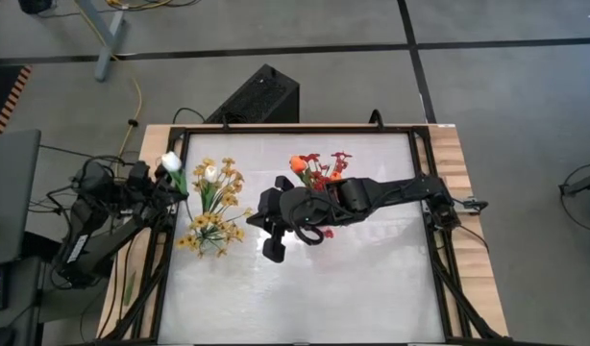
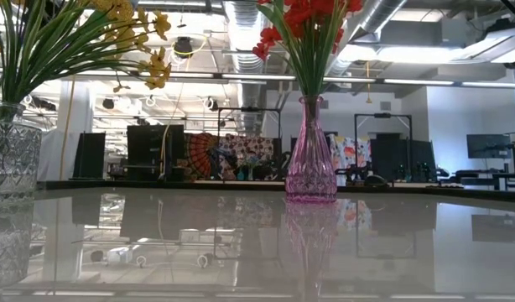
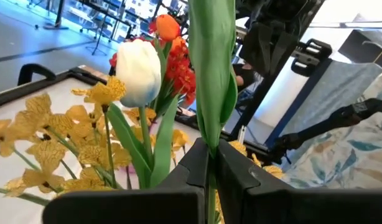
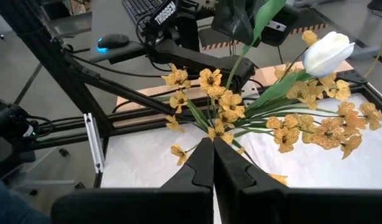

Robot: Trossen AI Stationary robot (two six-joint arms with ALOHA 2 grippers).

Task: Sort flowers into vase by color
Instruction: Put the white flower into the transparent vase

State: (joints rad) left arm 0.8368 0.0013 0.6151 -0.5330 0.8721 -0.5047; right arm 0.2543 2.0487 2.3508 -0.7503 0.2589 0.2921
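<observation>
My left gripper [image 1: 168, 185] is at the table's left edge, shut on a white tulip [image 1: 170, 161] whose green stem [image 3: 209, 74] rises between its fingers. Beside it a clear vase [image 2: 10, 151] holds yellow blossom sprays [image 1: 216, 213] and another white tulip [image 4: 328, 53]. A pink vase [image 2: 310, 159] at the far middle holds red sprays [image 1: 326, 171] and an orange tulip [image 1: 298, 164]. My right gripper [image 4: 213, 142] is shut with nothing in it, above the table's middle, pointing at the yellow sprays. My left gripper pinches the white tulip's green stem and leaf [image 3: 211, 134] between its two fingers. The fingers lie about level and across the stem, which stands upright. The blossom is above the fingers and lifted clear; the stem's lower end is hidden behind the gripper.
The white table top [image 1: 305, 288] has free room along its near half. A black frame [image 1: 170, 250] borders the table. My right arm [image 1: 391, 192] reaches over the table from the right, close to the pink vase.
</observation>
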